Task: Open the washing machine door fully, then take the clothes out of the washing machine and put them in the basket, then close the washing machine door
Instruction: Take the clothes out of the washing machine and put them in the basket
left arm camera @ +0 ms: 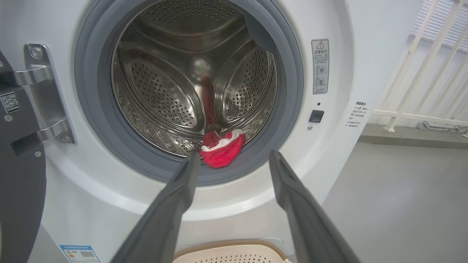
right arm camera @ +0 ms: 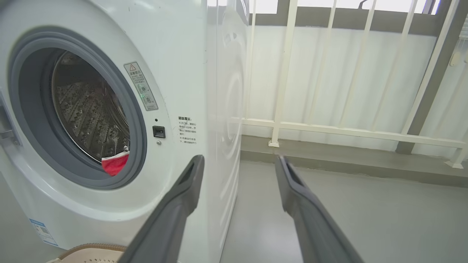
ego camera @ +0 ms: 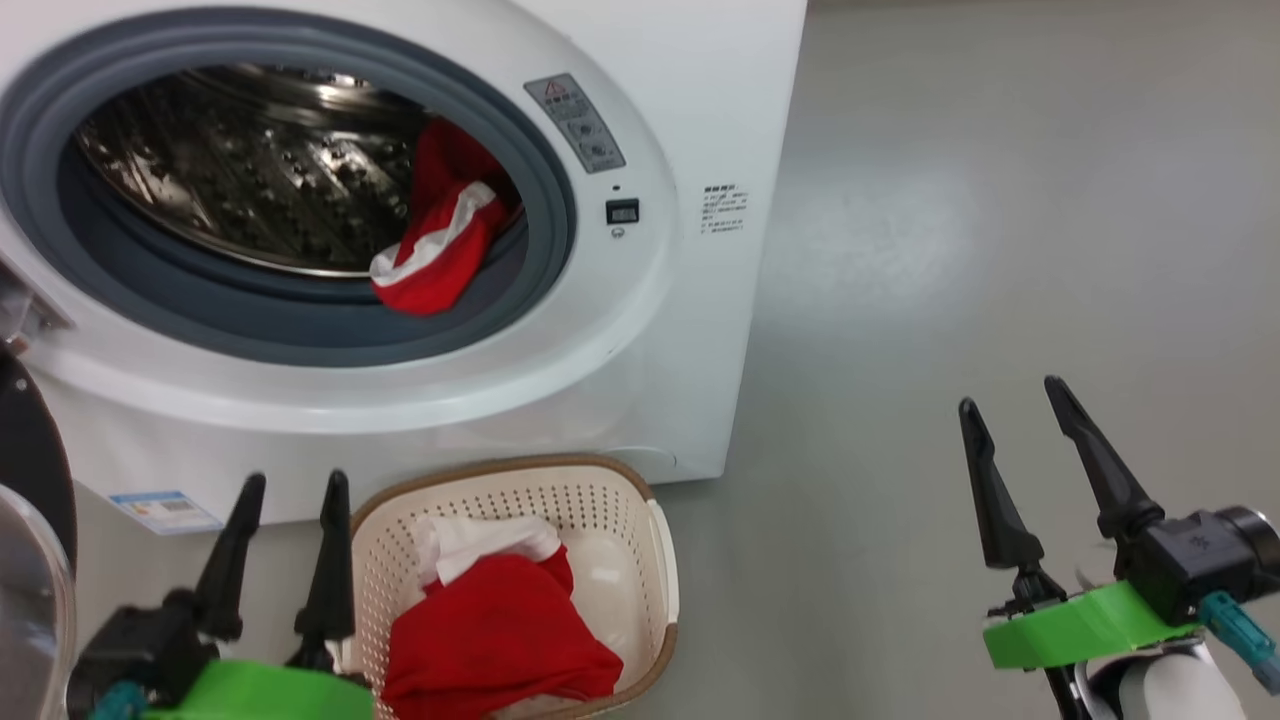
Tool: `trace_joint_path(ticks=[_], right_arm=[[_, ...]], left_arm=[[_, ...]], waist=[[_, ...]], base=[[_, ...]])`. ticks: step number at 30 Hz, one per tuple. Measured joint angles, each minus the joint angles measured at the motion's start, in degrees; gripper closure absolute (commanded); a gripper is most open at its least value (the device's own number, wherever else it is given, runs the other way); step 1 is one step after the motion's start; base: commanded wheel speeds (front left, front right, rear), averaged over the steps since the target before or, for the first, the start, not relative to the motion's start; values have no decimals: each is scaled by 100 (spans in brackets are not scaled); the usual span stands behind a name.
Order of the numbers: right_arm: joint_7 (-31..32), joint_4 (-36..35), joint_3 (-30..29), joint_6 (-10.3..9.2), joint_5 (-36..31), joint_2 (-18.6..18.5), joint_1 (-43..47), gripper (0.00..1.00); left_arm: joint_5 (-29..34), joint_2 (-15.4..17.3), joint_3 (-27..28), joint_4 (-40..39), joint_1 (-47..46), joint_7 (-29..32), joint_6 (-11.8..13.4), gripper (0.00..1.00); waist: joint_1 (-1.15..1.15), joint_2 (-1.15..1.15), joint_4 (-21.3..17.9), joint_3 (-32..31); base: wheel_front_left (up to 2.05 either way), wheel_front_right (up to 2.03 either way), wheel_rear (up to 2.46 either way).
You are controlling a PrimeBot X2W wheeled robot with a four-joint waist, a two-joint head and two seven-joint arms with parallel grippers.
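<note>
Basket (ego camera: 500, 468) sits under washer (ego camera: 700, 100) mouth for short drops; L pincer (ego camera: 295, 478), R pincer (ego camera: 1011, 393) both wide, empty; red garment (ego camera: 435, 265) awaits.

From my head camera, the washer (ego camera: 640, 400) stands ahead and to my left, with its door (ego camera: 30, 450) standing open at the far left edge. One garment (ego camera: 435, 255) lies in the drum (ego camera: 250, 180) at the lower right of the opening, lapping onto the gasket (ego camera: 300, 320). The basket (ego camera: 612, 490) sits on the floor (ego camera: 1000, 200) just before the washer, below the right part of the opening, with clothes (ego camera: 500, 620) heaped in it. My left gripper (ego camera: 295, 480) is just left of the basket. My right gripper (ego camera: 1011, 394) is well off to the right, over the floor. A railing (right arm camera: 347, 130) runs beyond the washer's right side.
</note>
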Motion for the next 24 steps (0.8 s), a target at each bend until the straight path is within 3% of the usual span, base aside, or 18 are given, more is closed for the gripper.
trace_joint_path(ticks=[8, 24], right_arm=[[-1, -94, 53, 0, -47, -3, -482, 0], [-1, -126, 91, 0, -196, -29, -1214, 0]], left_arm=[[-15, -16, -101, 449, -1151, -2, -151, 0], [-20, 10, -170, 2185, -4095, -21, -409, 0]], waist=[[0, 0, 102, 623], [0, 0, 250, 1994]], base=[[0, 0, 0], [0, 0, 0]])
